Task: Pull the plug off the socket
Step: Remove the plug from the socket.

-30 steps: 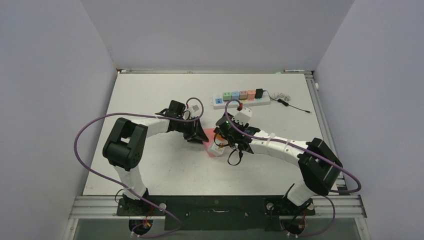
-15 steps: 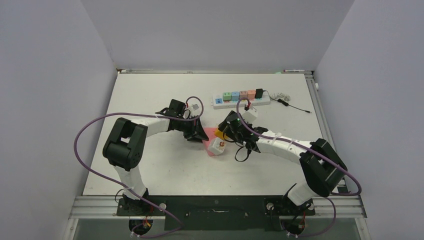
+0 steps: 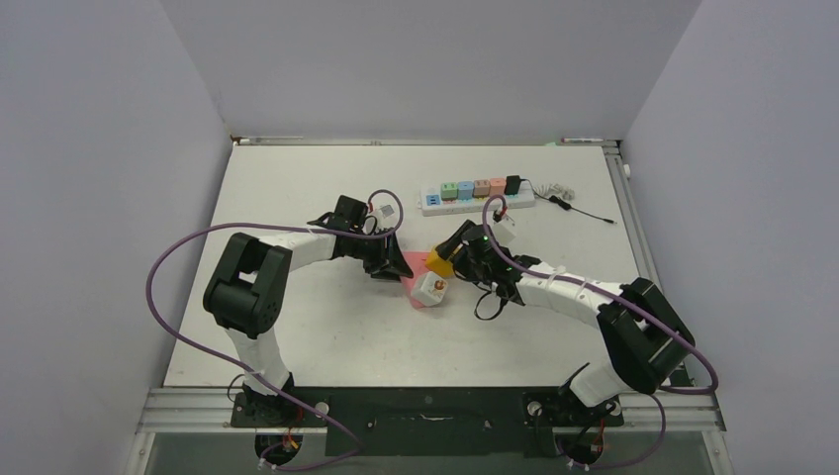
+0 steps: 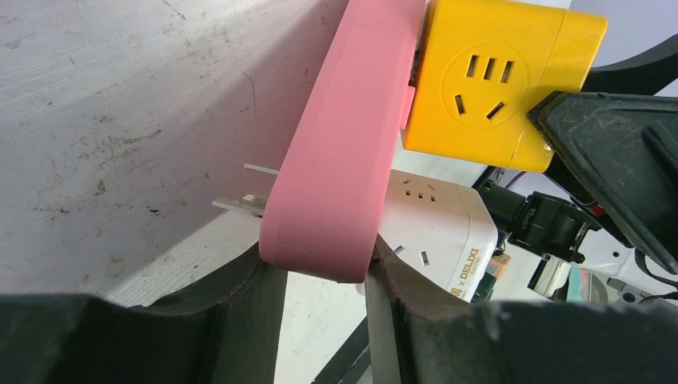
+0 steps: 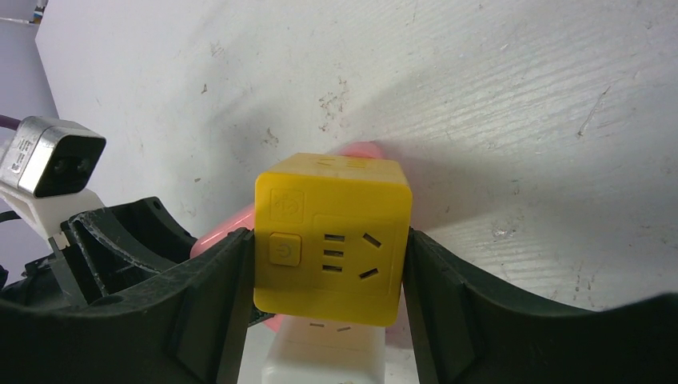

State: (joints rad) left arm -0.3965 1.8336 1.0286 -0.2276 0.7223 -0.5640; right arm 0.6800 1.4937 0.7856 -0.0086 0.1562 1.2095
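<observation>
A flat pink socket [image 3: 411, 269] lies mid-table, and my left gripper [image 3: 389, 263] is shut on its near end [image 4: 344, 136], a finger on each face [image 4: 320, 268]. A yellow cube plug [image 3: 438, 262] sits at the socket's right face [image 4: 496, 80]. My right gripper [image 3: 447, 259] is shut on this yellow plug, its pads pressed on both sides [image 5: 328, 272]. I see a narrow gap between the plug [image 5: 332, 240] and the socket [image 5: 228, 224]. A white cube plug [image 3: 430, 288] sits on the same face, closer to me [image 4: 436, 232].
A white power strip [image 3: 478, 195] with several coloured cube adapters lies at the back. A black adapter and thin cable [image 3: 569, 198] trail off to its right. Two metal prongs [image 4: 244, 204] stick out of the pink socket's other face, over the table.
My right arm has moved only a little, and its wrist has turned. The yellow plug has come into view in its jaws. The left arm has stayed still.
</observation>
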